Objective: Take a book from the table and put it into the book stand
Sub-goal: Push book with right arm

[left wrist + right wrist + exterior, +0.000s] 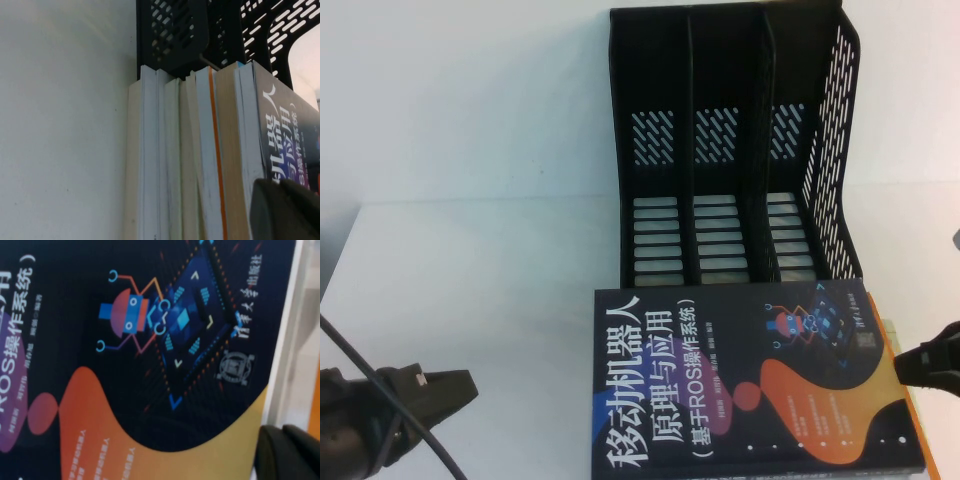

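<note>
Book (750,380): flat atop a stack, long axis left-right, before stand (730,150). Left end effector (445,395) near-left, right end effector (920,365) at book's right edge; grip apparently indeterminate.

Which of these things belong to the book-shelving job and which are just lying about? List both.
Job:
- navy book, top of the pile
- black book stand, its three slots empty
- white table
- left gripper, raised beside the pile
- right gripper, at the book's right edge

Lying about:
- stacked books under the navy one
</note>
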{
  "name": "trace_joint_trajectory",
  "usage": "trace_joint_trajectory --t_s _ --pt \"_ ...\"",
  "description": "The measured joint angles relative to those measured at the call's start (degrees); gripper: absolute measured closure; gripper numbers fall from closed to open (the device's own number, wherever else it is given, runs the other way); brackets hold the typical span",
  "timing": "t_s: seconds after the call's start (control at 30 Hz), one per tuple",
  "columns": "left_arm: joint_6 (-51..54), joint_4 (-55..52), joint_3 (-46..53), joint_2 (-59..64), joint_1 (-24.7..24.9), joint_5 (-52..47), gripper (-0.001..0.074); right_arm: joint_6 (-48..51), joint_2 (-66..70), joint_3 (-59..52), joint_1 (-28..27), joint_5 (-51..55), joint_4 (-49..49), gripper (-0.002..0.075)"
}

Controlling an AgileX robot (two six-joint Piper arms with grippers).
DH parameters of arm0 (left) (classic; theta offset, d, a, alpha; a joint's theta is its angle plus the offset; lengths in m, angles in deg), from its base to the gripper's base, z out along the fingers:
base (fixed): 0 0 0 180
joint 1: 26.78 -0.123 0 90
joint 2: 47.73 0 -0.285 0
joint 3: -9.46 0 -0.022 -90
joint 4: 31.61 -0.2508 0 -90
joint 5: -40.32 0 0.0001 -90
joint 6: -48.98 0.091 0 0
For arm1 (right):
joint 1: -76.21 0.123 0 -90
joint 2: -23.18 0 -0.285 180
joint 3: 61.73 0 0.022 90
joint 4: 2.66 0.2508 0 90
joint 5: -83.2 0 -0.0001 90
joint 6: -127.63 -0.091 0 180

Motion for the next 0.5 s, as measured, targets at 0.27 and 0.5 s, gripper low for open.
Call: trace_joint_trajectory --t_s 0.27,0.5 --pt "2.5 4.0 0.0 2.8 0.0 -4.6 0.0581 0.2 0.4 0.1 2.5 -1.8 3.5 0.0728" --pt "8.1 11.1 0.0 9.6 0.0 -10.6 0.0304 2.8 0.4 0.1 2.5 -2.1 7.5 0.0728"
